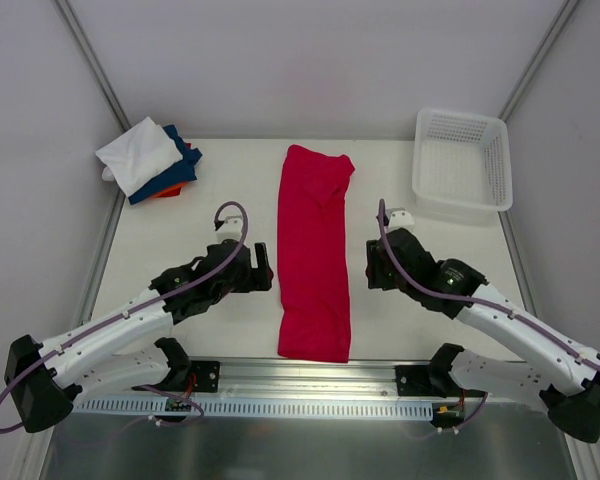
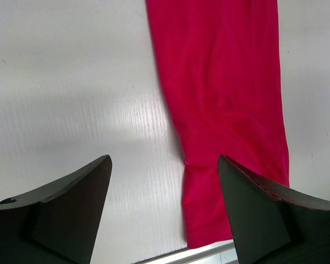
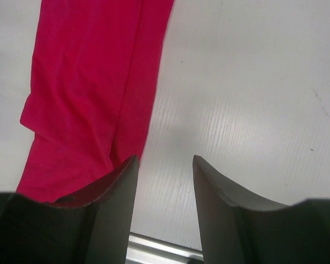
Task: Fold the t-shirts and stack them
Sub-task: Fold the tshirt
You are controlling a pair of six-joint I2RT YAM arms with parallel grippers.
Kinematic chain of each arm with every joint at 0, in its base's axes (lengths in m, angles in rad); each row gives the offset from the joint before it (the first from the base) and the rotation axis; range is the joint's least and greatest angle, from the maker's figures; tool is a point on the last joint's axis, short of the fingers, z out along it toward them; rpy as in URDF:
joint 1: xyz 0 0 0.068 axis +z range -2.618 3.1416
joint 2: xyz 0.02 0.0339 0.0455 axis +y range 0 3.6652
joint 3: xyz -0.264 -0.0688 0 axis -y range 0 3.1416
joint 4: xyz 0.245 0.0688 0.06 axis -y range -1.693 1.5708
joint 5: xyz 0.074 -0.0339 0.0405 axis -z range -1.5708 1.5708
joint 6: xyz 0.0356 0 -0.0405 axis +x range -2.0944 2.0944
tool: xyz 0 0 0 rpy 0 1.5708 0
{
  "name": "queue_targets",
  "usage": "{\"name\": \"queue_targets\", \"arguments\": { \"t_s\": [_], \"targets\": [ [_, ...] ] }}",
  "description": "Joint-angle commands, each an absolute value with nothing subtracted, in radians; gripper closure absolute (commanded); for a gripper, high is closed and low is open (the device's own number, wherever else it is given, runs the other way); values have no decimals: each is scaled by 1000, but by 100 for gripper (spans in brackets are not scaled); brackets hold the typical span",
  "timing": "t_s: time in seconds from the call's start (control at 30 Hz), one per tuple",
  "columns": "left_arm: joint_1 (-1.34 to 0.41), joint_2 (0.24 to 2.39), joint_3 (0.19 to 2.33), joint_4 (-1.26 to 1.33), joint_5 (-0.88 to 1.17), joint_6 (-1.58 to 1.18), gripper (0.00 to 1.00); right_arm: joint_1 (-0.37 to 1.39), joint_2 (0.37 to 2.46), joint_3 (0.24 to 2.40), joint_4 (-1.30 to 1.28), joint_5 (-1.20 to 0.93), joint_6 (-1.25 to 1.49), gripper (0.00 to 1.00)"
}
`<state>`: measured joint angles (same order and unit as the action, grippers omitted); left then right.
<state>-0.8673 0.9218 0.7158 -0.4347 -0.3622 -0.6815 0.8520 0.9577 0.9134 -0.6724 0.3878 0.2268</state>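
A crimson-red t-shirt (image 1: 314, 252) lies folded into a long narrow strip down the middle of the table; it also shows in the left wrist view (image 2: 225, 99) and the right wrist view (image 3: 93, 88). My left gripper (image 1: 265, 268) is open and empty just left of the strip; in its own view (image 2: 164, 165) the jaws straddle the strip's left edge. My right gripper (image 1: 370, 268) is open and empty just right of the strip, seen from its wrist (image 3: 165, 160) over bare table. Folded white (image 1: 138, 154), dark blue (image 1: 175, 172) and orange (image 1: 166, 190) t-shirts sit stacked at the far left corner.
A white plastic lattice basket (image 1: 462, 160) stands at the far right corner. The table's near metal edge (image 1: 310, 372) runs just below the red strip's lower end. Grey walls close in the back and sides.
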Motion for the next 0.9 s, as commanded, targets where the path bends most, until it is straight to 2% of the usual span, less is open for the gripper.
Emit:
{"name": "queue_targets", "arguments": {
  "t_s": [0.0, 0.33, 0.63, 0.87],
  "targets": [
    [-853, 917, 695, -367, -313, -650, 21, 920, 934, 856, -698, 468, 325, 52],
    [-851, 896, 549, -305, -258, -744, 21, 1123, 949, 732, -687, 545, 504, 44],
    [-861, 824, 407, -255, -147, -845, 25, 1275, 1061, 736, -689, 607, 623, 44],
    [-982, 778, 370, -255, -190, -933, 27, 1382, 1160, 770, -710, 658, 722, 45]
  ]
}}
